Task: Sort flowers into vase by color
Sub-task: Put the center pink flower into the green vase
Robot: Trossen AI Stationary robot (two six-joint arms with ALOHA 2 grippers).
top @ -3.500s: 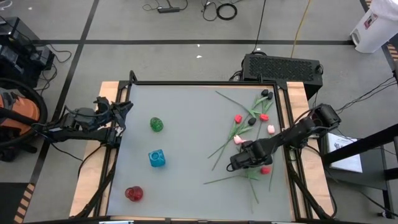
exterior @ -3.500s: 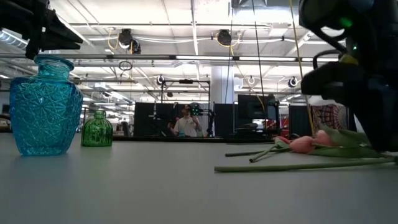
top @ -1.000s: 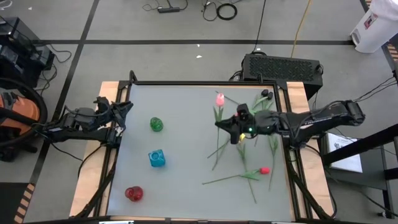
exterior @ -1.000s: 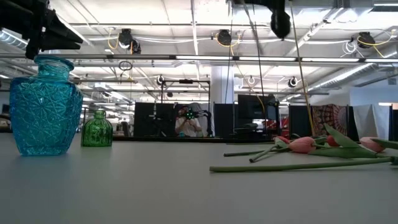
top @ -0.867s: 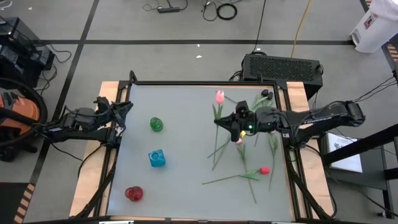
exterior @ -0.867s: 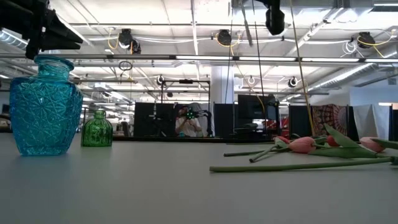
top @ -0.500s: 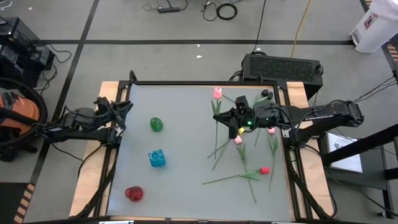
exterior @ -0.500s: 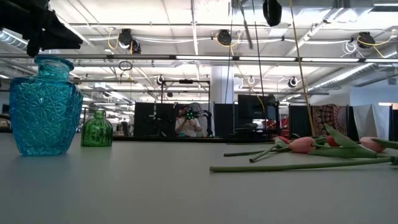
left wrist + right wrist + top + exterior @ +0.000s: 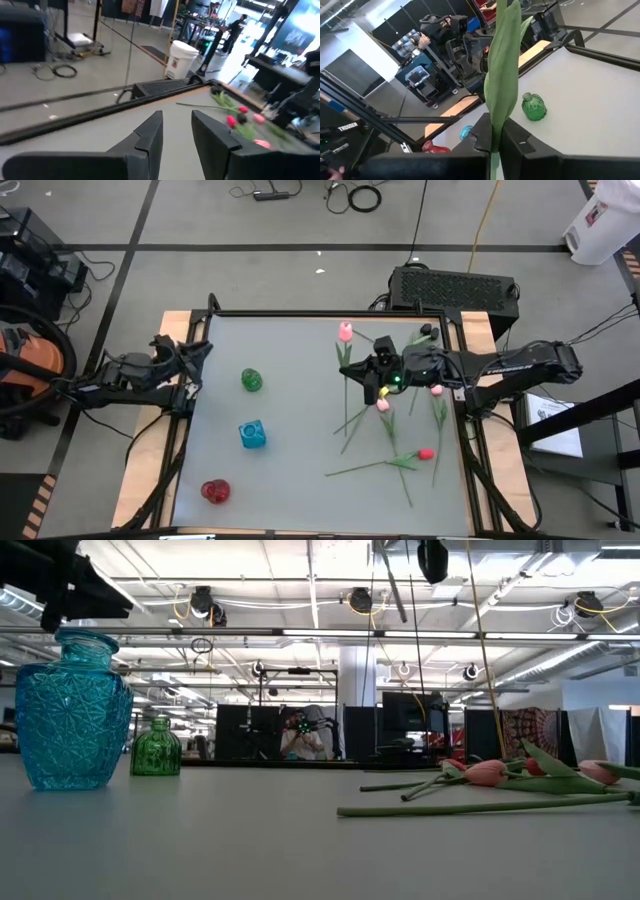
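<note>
My right gripper [image 9: 372, 376] is raised above the table's far right part, shut on a pink tulip whose head [image 9: 345, 332] points toward the far edge. In the right wrist view its green leaf [image 9: 502, 65] rises between my fingers. The low view shows the gripper [image 9: 433, 560] high up. More tulips lie flat on the table at the right: pink [image 9: 382, 406], red [image 9: 426, 453], black [image 9: 428, 331]. Green vase [image 9: 251, 380], blue vase [image 9: 252, 434] and red vase [image 9: 215, 491] stand at the left. My left gripper [image 9: 200, 352] waits open at the left edge. My right gripper pinches the pink tulip between its two fingers on the stem and leaf [image 9: 495, 131], well below the head. The flower is lifted clear of the table. Its leaf and head stand out beyond the fingers and the stem's lower end [image 9: 351, 394] reaches back past them.
The blue vase [image 9: 72, 710] and green vase [image 9: 156, 748] stand upright in the low view, with tulips [image 9: 486, 772] lying at the right. Bare grey table [image 9: 300, 410] lies between vases and flowers. A black box [image 9: 455, 288] sits beyond the far edge.
My right gripper, still holding the pink tulip, has moved a long way toward the table's left and far edge. The tulip's head has moved with it toward the far left. The other flowers and the vases have stayed put.
</note>
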